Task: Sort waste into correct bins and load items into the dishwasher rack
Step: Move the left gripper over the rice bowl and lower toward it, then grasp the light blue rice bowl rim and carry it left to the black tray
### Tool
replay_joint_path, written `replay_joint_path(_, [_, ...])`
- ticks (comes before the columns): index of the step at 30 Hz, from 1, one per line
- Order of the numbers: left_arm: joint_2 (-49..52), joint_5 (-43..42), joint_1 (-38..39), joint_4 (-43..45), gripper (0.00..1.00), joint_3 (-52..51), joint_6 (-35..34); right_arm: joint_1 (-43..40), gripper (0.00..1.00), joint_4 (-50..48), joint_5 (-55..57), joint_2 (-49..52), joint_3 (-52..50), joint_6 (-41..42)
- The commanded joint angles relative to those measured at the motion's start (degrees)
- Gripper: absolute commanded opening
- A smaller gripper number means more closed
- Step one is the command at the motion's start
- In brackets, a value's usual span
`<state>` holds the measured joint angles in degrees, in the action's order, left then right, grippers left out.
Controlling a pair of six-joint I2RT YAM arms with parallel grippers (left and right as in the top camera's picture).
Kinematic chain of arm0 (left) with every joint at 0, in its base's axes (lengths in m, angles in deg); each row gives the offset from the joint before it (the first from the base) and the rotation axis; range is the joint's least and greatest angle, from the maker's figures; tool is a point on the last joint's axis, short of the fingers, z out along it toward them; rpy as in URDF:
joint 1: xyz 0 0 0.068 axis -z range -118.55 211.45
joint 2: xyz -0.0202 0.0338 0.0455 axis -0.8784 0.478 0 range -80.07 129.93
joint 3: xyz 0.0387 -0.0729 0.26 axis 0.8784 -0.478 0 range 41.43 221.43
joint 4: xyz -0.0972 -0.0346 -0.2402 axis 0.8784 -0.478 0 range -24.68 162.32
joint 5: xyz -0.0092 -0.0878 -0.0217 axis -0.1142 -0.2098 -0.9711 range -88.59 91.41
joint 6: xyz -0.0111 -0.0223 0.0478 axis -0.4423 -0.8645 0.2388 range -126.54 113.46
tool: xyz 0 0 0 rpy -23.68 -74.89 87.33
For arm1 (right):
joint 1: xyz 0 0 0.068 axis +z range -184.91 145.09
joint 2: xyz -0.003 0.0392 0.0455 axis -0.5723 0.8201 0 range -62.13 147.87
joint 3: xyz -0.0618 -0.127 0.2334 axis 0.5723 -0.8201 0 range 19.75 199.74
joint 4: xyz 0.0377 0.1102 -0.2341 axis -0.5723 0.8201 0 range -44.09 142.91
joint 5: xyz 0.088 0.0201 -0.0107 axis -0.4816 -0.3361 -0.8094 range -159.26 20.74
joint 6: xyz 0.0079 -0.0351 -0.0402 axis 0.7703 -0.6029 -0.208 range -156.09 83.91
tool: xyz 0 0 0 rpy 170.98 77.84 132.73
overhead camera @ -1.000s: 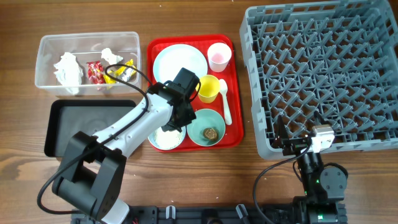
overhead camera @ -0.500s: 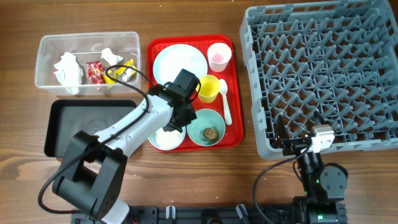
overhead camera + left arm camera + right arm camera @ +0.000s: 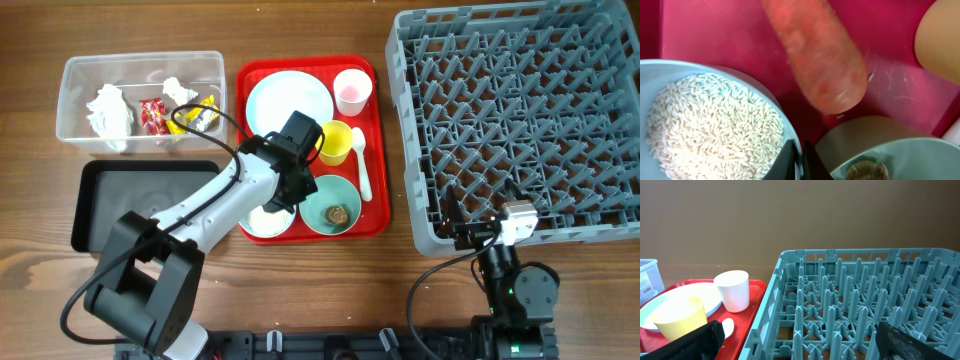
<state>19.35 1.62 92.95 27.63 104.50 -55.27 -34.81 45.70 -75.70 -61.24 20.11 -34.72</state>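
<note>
My left gripper (image 3: 800,161) is shut on the rim of a pale blue bowl (image 3: 771,102) filled with white rice grains (image 3: 710,125). From overhead, this gripper (image 3: 291,190) hangs over the red tray between that bowl (image 3: 262,224) and a second bowl (image 3: 333,205) holding a small brown lump (image 3: 338,213). Just beyond the fingers, an orange carrot (image 3: 820,60) lies on the tray. The yellow cup (image 3: 335,142), pink cup (image 3: 352,91), plate (image 3: 285,100) and white spoon (image 3: 362,165) also sit on the tray. My right gripper (image 3: 800,345) stands open at the near edge of the dishwasher rack (image 3: 520,120).
The clear tub (image 3: 75,120) at the back left holds tissues and wrappers. In front of it, the black tray (image 3: 140,205) lies beside the red tray (image 3: 378,205). The left arm stretches diagonally above the black tray's right end.
</note>
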Motion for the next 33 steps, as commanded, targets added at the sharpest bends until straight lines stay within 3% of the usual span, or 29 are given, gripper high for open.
replay_joint_path(1, [-2.62,2.69,-0.28,-1.44,0.04,1.57,6.78,-0.13,1.00,-0.26,-0.94,-0.35,-0.07,-0.50])
replay_joint_path(7, [-6.73,2.64,-0.28,-2.08,0.04,2.10,14.05,-0.13,1.00,-0.26,-0.94,-0.35,-0.07,-0.48])
replay_joint_path(13, [-9.40,2.67,-1.68,-5.33,0.04,5.40,15.63,-0.13,1.00,-0.26,-0.94,-0.35,-0.07,-0.50])
replay_joint_path(33, [-18.67,2.47,-19.41,-13.35,0.04,8.41,23.32,-0.13,1.00,-0.26,-0.92,-0.35,-0.07,-0.50])
